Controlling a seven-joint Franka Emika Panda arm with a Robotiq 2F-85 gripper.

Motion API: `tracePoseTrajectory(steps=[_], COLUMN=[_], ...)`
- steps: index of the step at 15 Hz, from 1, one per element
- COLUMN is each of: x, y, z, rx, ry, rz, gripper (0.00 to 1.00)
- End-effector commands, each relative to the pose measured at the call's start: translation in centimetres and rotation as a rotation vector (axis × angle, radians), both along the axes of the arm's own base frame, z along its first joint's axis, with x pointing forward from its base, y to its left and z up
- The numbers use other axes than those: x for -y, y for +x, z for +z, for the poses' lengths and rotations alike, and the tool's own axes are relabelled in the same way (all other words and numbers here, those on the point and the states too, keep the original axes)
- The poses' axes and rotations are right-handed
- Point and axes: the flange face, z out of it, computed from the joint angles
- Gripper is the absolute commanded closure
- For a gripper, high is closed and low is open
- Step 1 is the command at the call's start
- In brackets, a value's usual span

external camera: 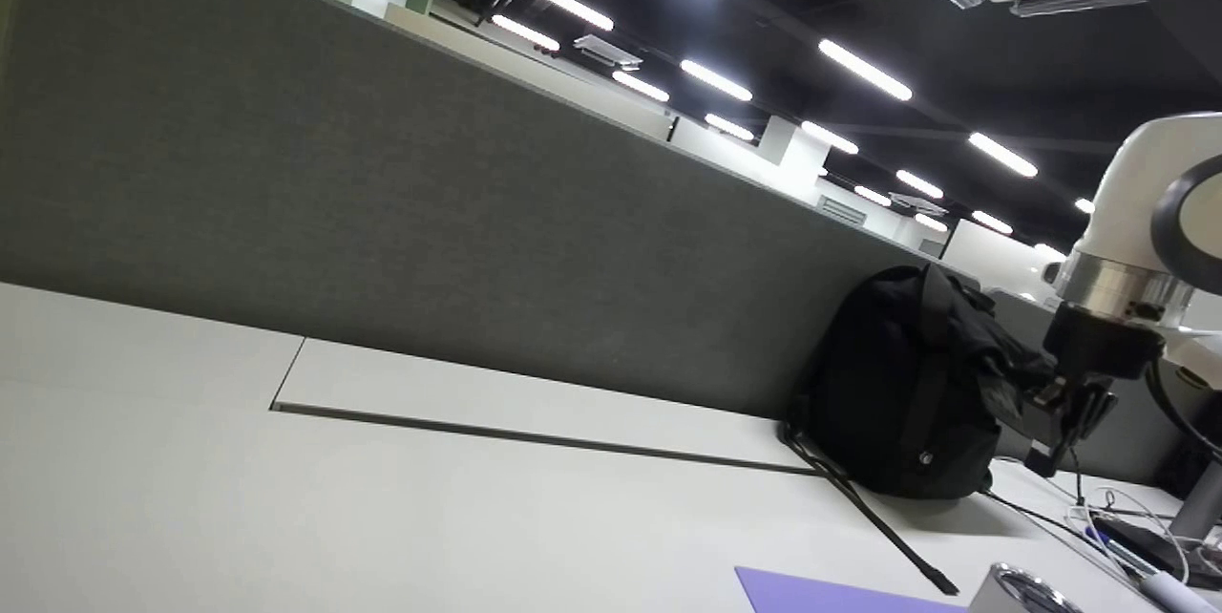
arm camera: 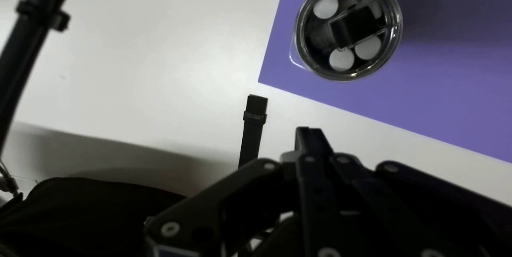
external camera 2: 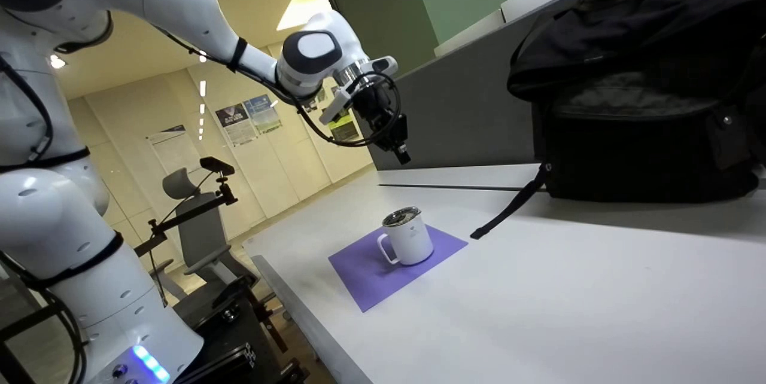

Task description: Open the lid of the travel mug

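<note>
Gripper (arm camera: 309, 129) above the table (external camera 2: 568, 306), its fingers (arm camera: 319, 145) pressed together with nothing seen between them. The mug (external camera 2: 414, 243) stands upright on the purple mat (external camera 2: 383, 291), well apart from the gripper and lower than it, with the lid (external camera 2: 401, 216) on. In the wrist view a dark tab (arm camera: 355, 27), perhaps a slider, sits within the lid, and a clear lip (arm camera: 296, 57) projects from its edge. A strap (arm camera: 251, 141) of the backpack (external camera 2: 640, 151) ends just beside the mat. The step in hand is judged to be the approach, contact with the lid not yet made. The next move calls for carrying the fingers across to the mug and lowering them with care, lest it slide or tip. If the tab is to be worked, the joined fingers may serve to push it; if the lip is to be lifted, they may need to part first. Which is intended cannot be told.
</note>
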Motion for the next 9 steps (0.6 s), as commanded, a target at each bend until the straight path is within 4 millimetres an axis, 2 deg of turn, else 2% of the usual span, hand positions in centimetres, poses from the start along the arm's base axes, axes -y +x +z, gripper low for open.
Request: tracePoseTrajectory(steps=[1, 9], x=[1.0, 2.8], y=[-0.3, -0.8], z=[2.3, 3.0], rx=[-0.005, -0.02], ry=[0.042, 0.057], rz=[0.003, 0.0], gripper=[0.74, 0.2])
